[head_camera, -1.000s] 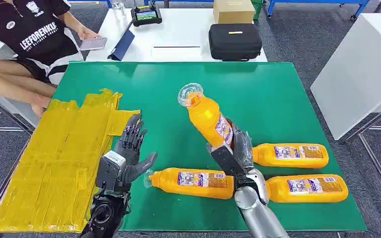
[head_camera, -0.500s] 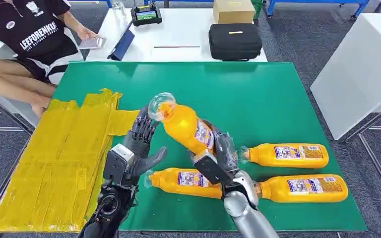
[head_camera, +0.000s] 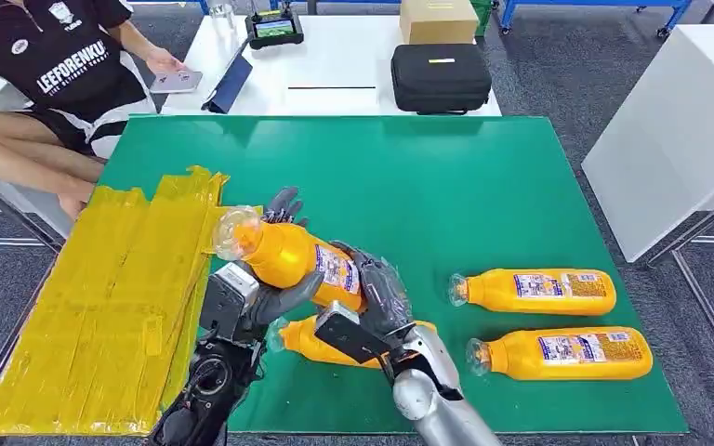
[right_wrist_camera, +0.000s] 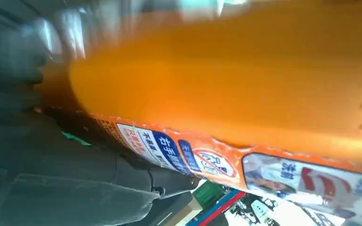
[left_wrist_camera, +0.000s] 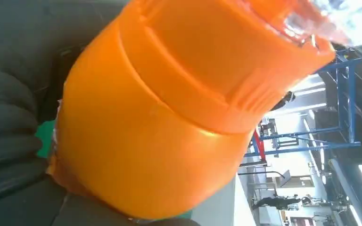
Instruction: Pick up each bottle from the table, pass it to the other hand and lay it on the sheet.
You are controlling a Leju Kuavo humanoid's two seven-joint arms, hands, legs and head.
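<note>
Item: orange plastic bottle, which I have carried from mid-table into my open left hand, right hand still gripping it; handover imminent.

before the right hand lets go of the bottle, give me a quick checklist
1. Right hand holds the lifted bottle at its lower end: ok.
2. Left hand is at the bottle, thumb under its body, fingers behind: ok.
3. Left hand's grip is fully closed: no.
4. Yellow sheet lies bare beside the left hand: ok.
5. Bottle below the hands lies apart from the lifted one: ok.
6. Person's arm is off the sheet: ok.
</note>
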